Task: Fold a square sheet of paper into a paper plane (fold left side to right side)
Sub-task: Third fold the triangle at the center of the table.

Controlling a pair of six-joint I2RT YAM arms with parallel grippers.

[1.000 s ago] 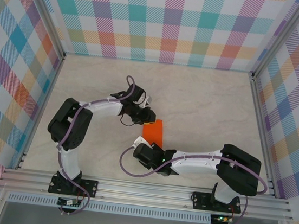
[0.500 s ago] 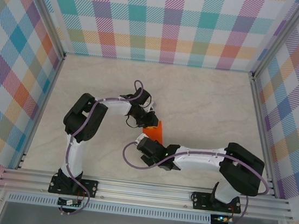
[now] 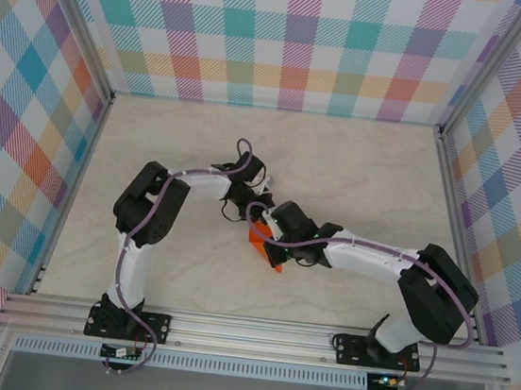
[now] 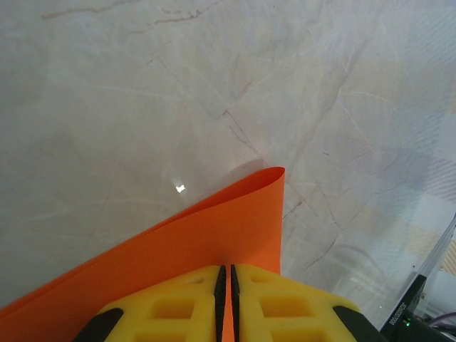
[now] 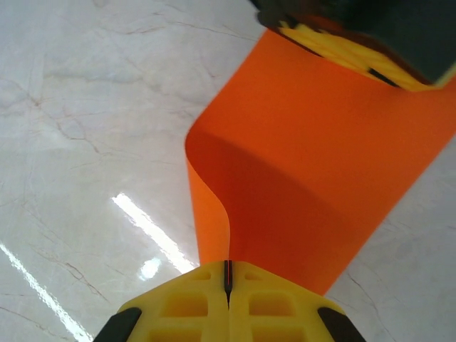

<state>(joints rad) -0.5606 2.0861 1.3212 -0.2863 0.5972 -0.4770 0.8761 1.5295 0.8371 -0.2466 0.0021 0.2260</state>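
Observation:
The square sheet of paper (image 3: 264, 252) is bright orange and is lifted off the table in a loose curl near the middle. My left gripper (image 3: 259, 210) is closing over one edge of it; in the left wrist view its yellow fingertips (image 4: 225, 285) stand slightly apart over the sheet (image 4: 214, 228), which bows away ahead. My right gripper (image 3: 274, 227) is shut on another edge. In the right wrist view its gripper (image 5: 228, 274) clamps the sheet (image 5: 313, 164), which bends in an S-curve toward the left fingers (image 5: 342, 43) at the top. No folded plane shape shows.
The pale marbled tabletop (image 3: 359, 169) is bounded by checked walls (image 3: 289, 37) on three sides and an aluminium rail (image 3: 253, 332) at the near edge. Both arms cross close together at the centre, cables looping beside them.
My right arm has swung from the near side of the sheet up and over toward the left gripper, carrying an edge with it. The sheet went from flat to curled. The left jaws narrowed.

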